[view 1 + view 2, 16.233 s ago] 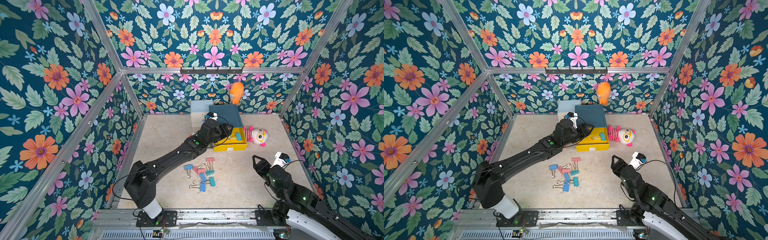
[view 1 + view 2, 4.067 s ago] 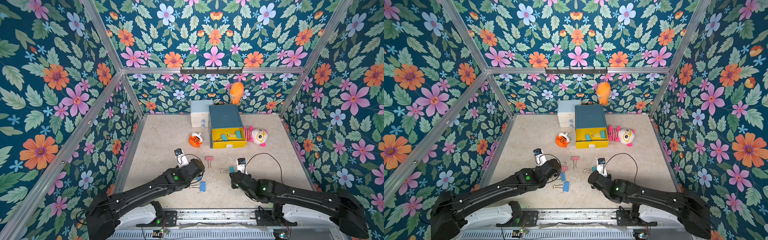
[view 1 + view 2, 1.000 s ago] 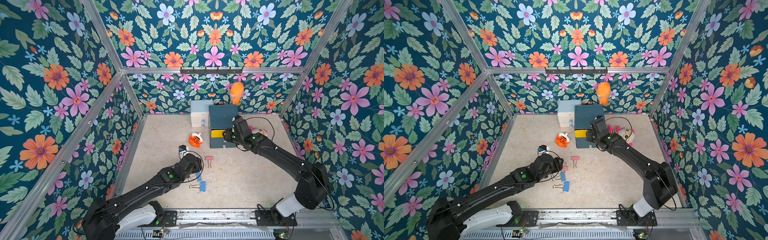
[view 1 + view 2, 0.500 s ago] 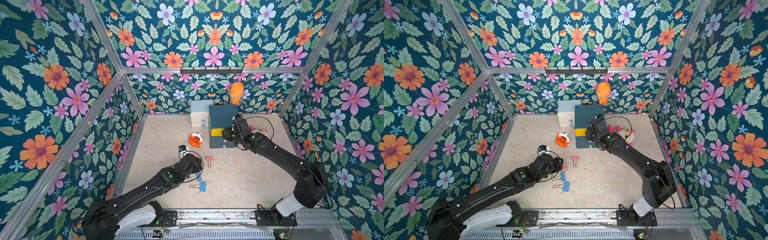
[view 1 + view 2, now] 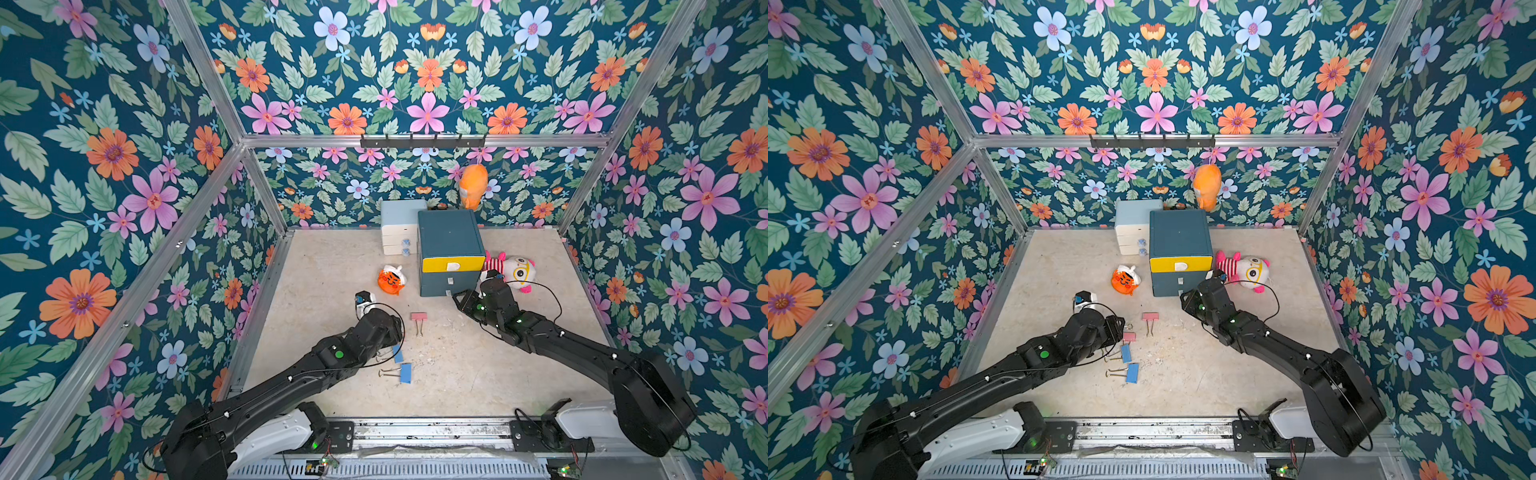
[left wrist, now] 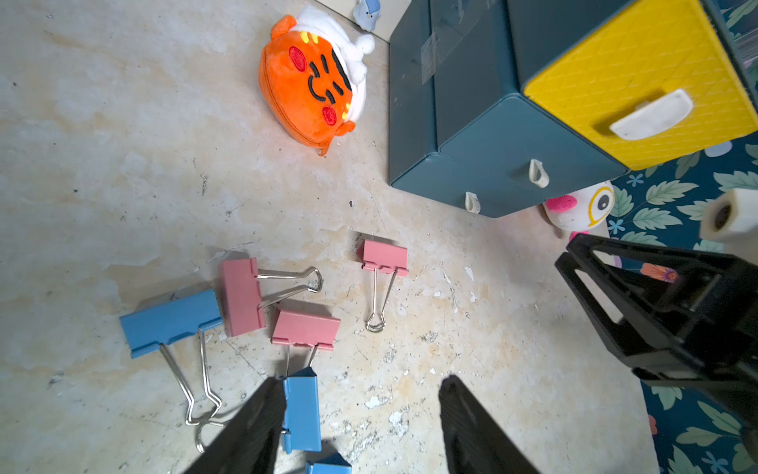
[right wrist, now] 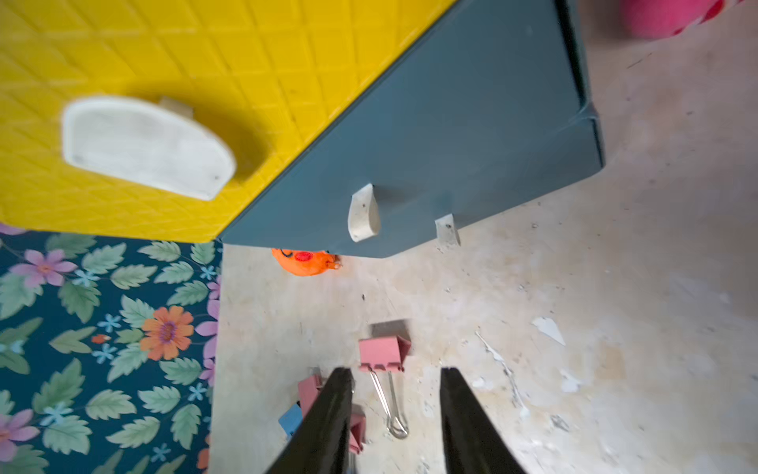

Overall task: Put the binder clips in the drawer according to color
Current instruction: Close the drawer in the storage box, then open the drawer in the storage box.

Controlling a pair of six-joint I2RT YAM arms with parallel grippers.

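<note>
Since right pincer (image 7: 396,371) sits parted and empty right by the lower pulls (image 7: 363,213) of the shut drawer (image 7: 451,123), next is probably tugging 1 open; left pincer (image 6: 361,379) is open too, binder clips (image 6: 305,330) just under it.

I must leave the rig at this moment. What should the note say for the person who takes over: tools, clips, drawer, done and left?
Left tool: open, empty, over the clip pile, one finger by a blue clip.
Right tool: open, empty, near the drawer front, pointing toward the lone pink clip.
Drawer: every front shut, contents hidden.
Floor: three pink and three blue binder clips in all; no teal in view.
Done: not visible; teal ones perhaps inside.
Left: sort pink and blue into the drawer by colour.
</note>
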